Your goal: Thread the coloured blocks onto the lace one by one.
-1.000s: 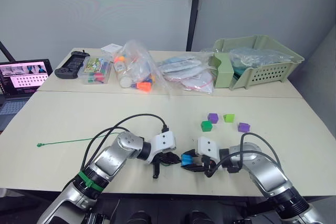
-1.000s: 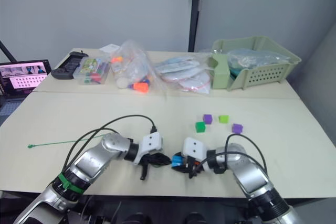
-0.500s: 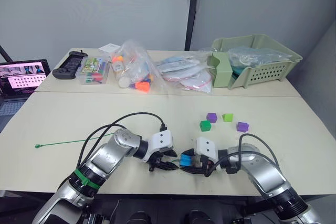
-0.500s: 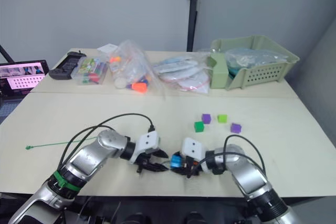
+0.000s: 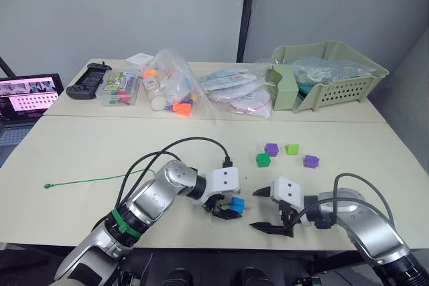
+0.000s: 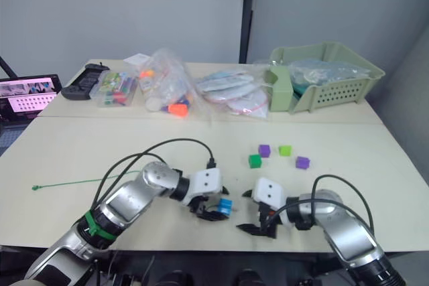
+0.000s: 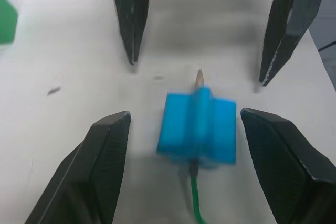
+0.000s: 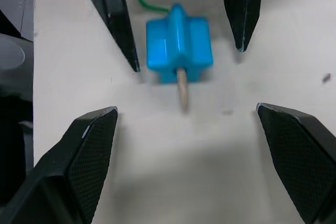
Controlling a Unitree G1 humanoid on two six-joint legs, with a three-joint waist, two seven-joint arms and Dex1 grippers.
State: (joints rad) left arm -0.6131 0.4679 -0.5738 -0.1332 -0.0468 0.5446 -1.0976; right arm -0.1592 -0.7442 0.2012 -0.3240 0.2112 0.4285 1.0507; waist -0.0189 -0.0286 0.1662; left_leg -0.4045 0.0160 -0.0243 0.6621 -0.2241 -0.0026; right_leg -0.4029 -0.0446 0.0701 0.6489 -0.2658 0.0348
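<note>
The bright blue block (image 7: 198,127) lies on the table with the lace's stiff tip (image 7: 199,77) poking out of it and the dark-green lace (image 5: 87,180) trailing off to the left. My left gripper (image 5: 224,208) is open, its fingers either side of the blue block and not touching it. Facing it, a little to the right, my right gripper (image 5: 267,210) stands wide open and empty. Farther back lie a dark green block (image 5: 263,159), a purple block (image 5: 271,149), a lime green block (image 5: 291,149) and a second purple block (image 5: 310,161).
Along the table's far side stand a pale green basket (image 5: 328,75), clear bags of toys (image 5: 177,92), a pencil case (image 5: 120,88) and a black controller (image 5: 90,80). A laptop (image 5: 27,98) sits off the left edge.
Both grippers have opened. The right gripper let go of the blue block and drew back to the right. The block, on the lace, now rests on the table between the left gripper's fingers.
</note>
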